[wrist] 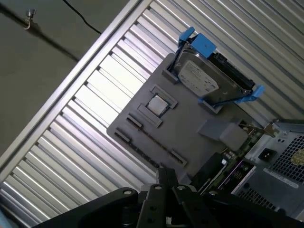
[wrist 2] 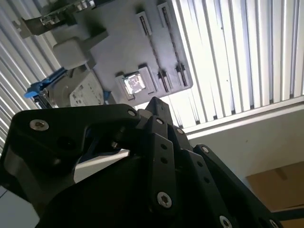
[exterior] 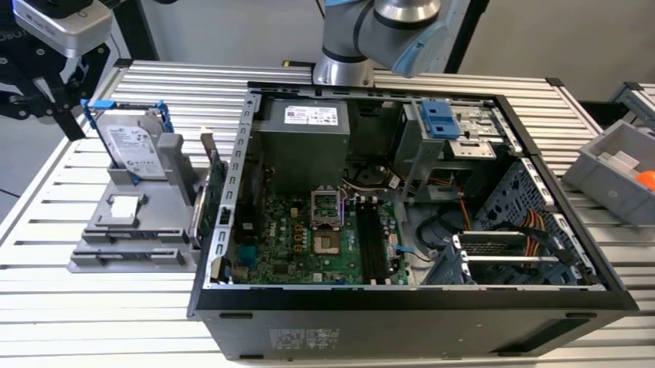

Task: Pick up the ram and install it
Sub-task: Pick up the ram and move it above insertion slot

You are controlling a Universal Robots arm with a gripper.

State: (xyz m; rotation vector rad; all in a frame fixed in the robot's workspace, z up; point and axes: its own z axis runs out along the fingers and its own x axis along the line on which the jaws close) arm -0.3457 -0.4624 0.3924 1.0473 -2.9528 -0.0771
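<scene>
- First wrist view: my gripper (wrist: 166, 176) hangs above the gray parts holder (wrist: 190, 135), fingers pressed together with nothing visible between them.
- The holder props a hard drive (wrist: 202, 78) on edge in blue rails and seats a square chip (wrist: 156, 105) in a pocket. I judge both are staged for grasping from above.
- The ram I cannot single out: the holder's long grooves (wrist: 149, 149) show thin dark lines, and the memory slots (exterior: 369, 238) read as dark strips.
- In the exterior view the computer case (exterior: 409, 326) lies open on its side, motherboard (exterior: 291, 238) facing up, presumably for top-down access. A green expansion card (exterior: 205, 207) stands between case and holder.
</scene>
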